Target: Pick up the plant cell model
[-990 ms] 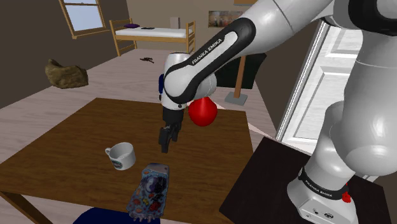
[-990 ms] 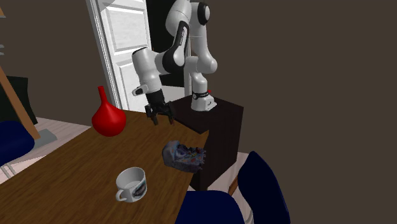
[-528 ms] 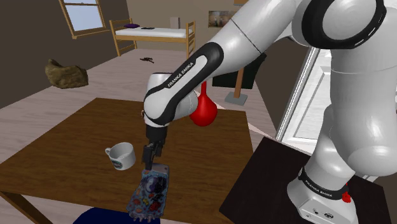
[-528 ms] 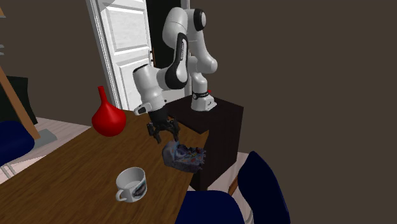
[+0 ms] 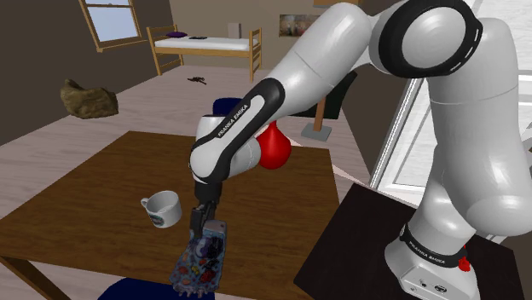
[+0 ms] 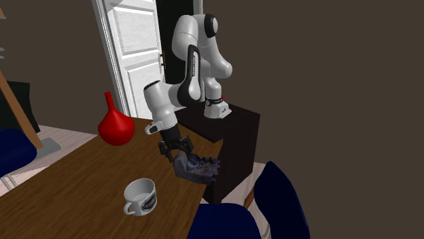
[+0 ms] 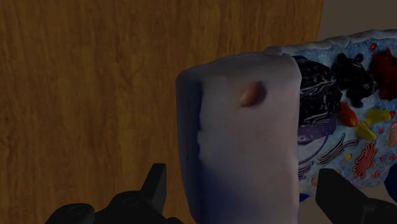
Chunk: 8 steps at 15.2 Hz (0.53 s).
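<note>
step: final approach for the grasp. gripper point(image 5: 201, 225) is spread, fingers straddling the pale end of the plant cell model point(image 5: 199, 261) without touching it. model lies flat at the bench point(image 5: 94, 187) edge, near the corner by the stand point(image 5: 358, 247). next move, likely: settle a little lower, close, lift. vs 1 s ago: gripper hung over mid-bench by the red vase point(image 5: 274, 150), now it's down at the model.

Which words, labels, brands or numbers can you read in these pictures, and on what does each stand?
"FRANKA EMIKA": dark forearm band of the white robot arm, shoulder view.
"FRANKA EMIKA": dark ring round its base.
Dark print on the white mug: too blurred to read.
Many-coloured plant cell model: no lettering.
</note>
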{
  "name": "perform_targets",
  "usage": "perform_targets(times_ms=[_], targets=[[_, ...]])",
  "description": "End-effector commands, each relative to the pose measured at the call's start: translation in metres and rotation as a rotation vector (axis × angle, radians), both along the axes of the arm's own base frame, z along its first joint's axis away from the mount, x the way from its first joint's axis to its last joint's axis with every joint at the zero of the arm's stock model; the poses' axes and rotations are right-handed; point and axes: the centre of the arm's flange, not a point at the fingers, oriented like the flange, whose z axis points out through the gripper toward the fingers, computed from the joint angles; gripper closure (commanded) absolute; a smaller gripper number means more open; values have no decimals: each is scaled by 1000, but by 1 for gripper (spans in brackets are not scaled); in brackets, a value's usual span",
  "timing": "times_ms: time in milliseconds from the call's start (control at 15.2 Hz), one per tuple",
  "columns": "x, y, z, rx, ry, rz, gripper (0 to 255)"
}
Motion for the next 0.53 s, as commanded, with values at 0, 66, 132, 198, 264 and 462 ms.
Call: perform_targets(times_ms=[0,66,132,198,264,462], targets=[[0,0,-5,0,0,0,0],[-1,-1,-5,0,0,0,255],[-1,-1,-5,0,0,0,255],[-1,-1,-5,0,0,0,255],[-1,-1,-5,0,0,0,255],[-1,-1,-5,0,0,0,255]])
